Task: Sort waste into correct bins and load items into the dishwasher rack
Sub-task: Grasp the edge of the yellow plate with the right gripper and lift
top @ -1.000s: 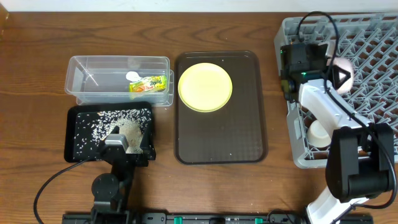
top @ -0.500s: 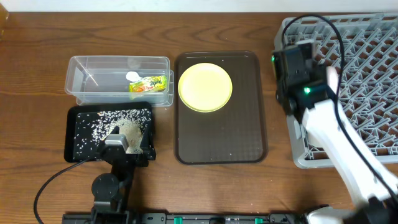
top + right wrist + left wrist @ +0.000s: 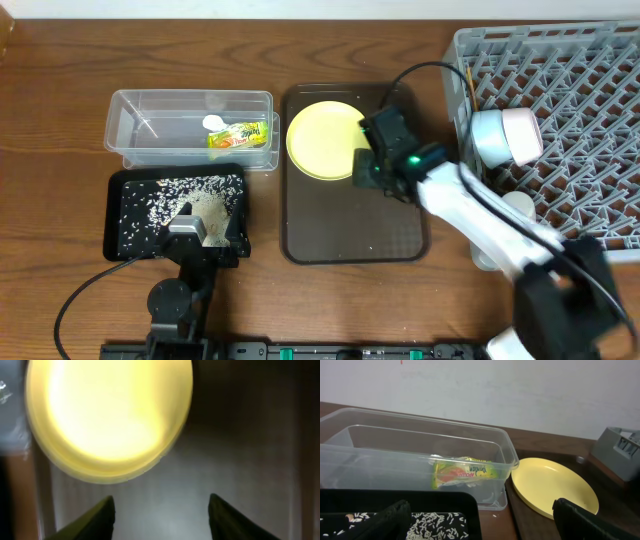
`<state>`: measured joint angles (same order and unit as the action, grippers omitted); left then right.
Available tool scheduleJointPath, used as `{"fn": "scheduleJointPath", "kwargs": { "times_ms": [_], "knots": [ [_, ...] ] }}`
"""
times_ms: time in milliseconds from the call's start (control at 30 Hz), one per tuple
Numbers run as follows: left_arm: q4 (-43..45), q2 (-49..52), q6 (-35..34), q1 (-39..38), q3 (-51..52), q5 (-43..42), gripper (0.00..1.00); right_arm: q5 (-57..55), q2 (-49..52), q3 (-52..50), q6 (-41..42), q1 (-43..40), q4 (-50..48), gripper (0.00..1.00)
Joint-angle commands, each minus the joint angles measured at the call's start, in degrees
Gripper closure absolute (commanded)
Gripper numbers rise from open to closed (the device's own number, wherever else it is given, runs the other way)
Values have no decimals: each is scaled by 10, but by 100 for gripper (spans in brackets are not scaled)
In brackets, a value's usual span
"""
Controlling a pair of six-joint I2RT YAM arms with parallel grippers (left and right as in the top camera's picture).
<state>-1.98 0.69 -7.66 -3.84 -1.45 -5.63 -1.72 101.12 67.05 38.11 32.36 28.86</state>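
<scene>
**Q:** Where does the right tool (image 3: pixel 160 520) stand?

**A:** Low over the brown serving tray (image 3: pixel 400 230), jaws spread and empty. The pale-yellow plate (image 3: pixel 107 415) lies flat just ahead of its fingertips. Coming in at the rim probably suits a flat plate, which offers only its edge to pinch.

**Q:** And farther off?

**A:** Beyond the plate, the clear tub (image 3: pixel 190 125) holds the snack wrapper (image 3: pixel 240 135) and white scrap (image 3: pixel 212 123). Behind the tool, the dishwasher rack (image 3: pixel 590 90) props a pale bowl (image 3: pixel 505 137) on edge between pegs, presumably to drain. The left tool (image 3: pixel 480 510), likewise spread and empty, sits over the black tray (image 3: pixel 115 215) of rice grains (image 3: pixel 170 195).
</scene>
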Motion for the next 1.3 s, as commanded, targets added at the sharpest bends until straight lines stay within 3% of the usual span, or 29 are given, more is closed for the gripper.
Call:
{"fn": "scheduleJointPath", "kwargs": {
  "times_ms": [0, 233, 300, 367, 400, 567, 767, 1100, 1267],
  "knots": [
    [-14, -4, 0, 2, 12, -4, 7, -15, 59, -4, 51, -9, -56, 46],
    [-14, -4, 0, 2, 12, -4, 7, -15, 139, -4, 69, -22, -120, 57],
    [-14, -4, 0, 2, 12, -4, 7, -15, 146, -4, 69, -24, -120, 71],
    [-14, -4, 0, 2, 12, -4, 7, -15, 146, -4, 69, -26, -103, 93],
    [-14, -4, 0, 2, 12, -4, 7, -15, 142, -4, 69, -28, -92, 98],
    [-14, -4, 0, 2, 12, -4, 7, -39, 98, -4, 60, -43, -35, 99],
    [-14, -4, 0, 2, 12, -4, 7, -131, -49, -4, -37, -73, 19, 99],
    [-14, -4, 0, 2, 12, -4, 7, -583, -301, -4, -231, -154, 56, 99],
    [-14, -4, 0, 2, 12, -4, 7, -649, -298, -4, -362, -255, 14, 99]
  ]
}}
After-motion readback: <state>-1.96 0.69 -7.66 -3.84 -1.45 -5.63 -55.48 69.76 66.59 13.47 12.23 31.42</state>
